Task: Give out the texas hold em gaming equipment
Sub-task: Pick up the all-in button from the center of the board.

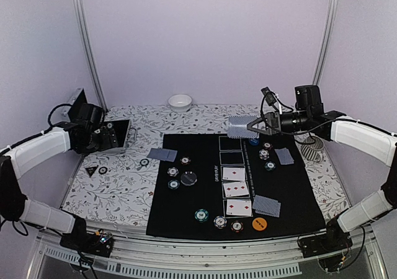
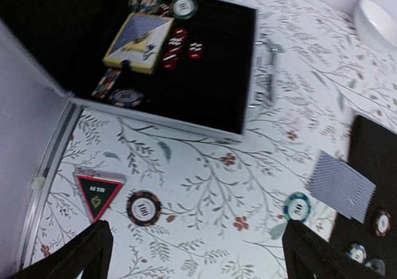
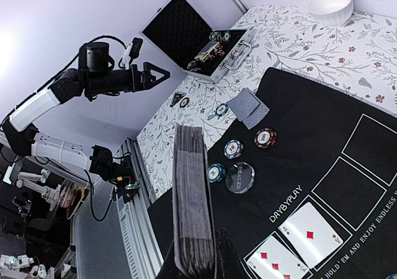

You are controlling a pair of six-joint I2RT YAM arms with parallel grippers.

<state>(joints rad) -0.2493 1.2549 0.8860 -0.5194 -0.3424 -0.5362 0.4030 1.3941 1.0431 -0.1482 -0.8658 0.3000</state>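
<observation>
Card deck, clamped in right pincer, at twelve o'clock of mat.
Likely light, slick, apt to fan; best squeezed across both faces. Left pincer gapes wide, empty.

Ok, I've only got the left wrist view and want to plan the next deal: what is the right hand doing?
Observer: The right hand is shut on a deck of cards, held raised over the black mat's far side.
Operator: How many board cards are out?
Observer: Three face-up cards lie in the near three rectangles; the two far ones are empty.
Operator: Any button placed?
Observer: An orange disc lies at the mat's near edge.
</observation>
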